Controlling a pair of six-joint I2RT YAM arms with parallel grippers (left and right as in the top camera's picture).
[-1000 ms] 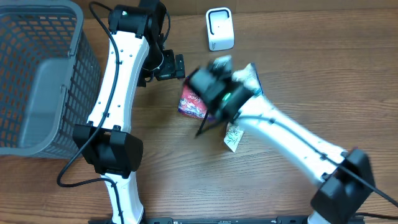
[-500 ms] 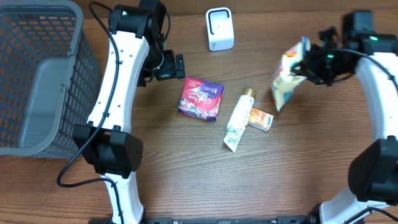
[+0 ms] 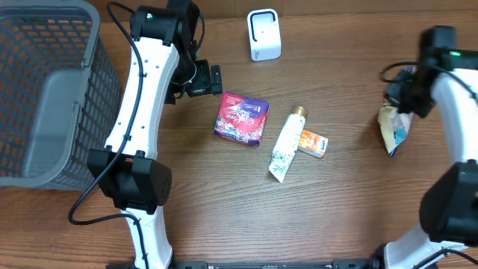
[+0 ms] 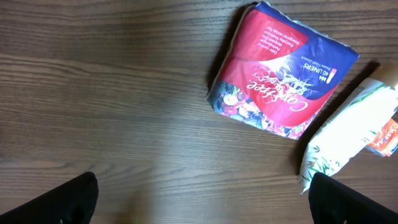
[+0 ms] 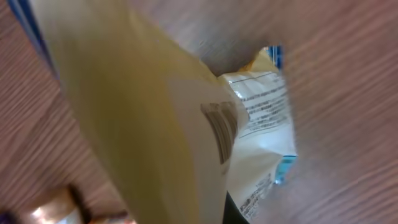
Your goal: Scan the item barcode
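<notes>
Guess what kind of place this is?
Probably a mock store checkout on a wooden table: a white scanner stand, a grey shopping basket, and retail goods like the red liner pack and a tube.

A crumpled yellow-and-blue snack pouch hangs tilted at the frame's right edge; the white barcode scanner sits top centre.
</notes>
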